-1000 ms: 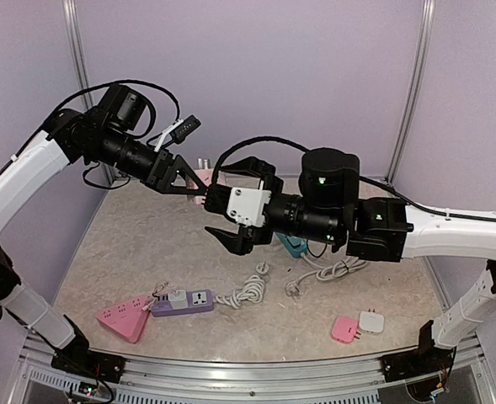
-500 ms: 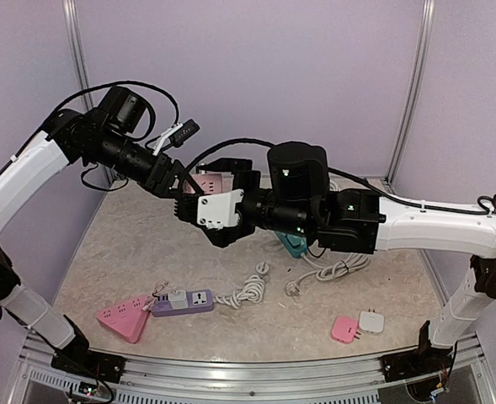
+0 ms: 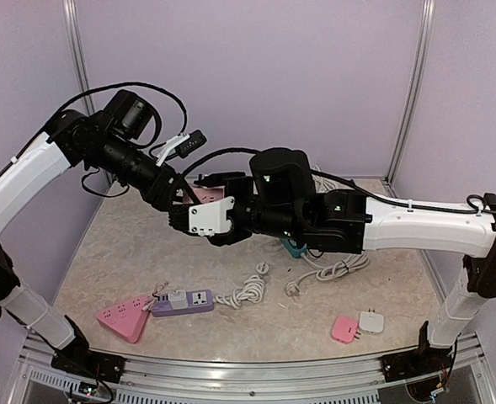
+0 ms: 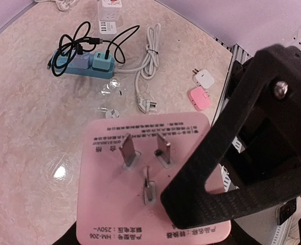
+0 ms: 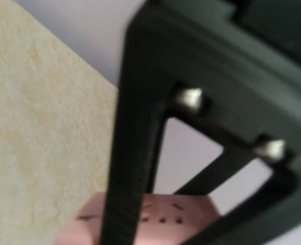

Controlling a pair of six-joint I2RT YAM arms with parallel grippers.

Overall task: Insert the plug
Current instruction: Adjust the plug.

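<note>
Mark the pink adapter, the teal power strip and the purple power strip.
pink adapter (image 4: 112,178): left wrist view, on its pronged face.
teal power strip (image 4: 71,65): left wrist view, on its top, left part.
purple power strip (image 3: 199,301): top external view, on its free socket.

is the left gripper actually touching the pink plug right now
Touching. In the left wrist view the pink plug hangs clear above the table with the fingers of the left gripper pressed against its sides.

Plug (image 4: 109,204) above table (image 3: 130,252); power strip (image 3: 183,302) front-left.
</note>
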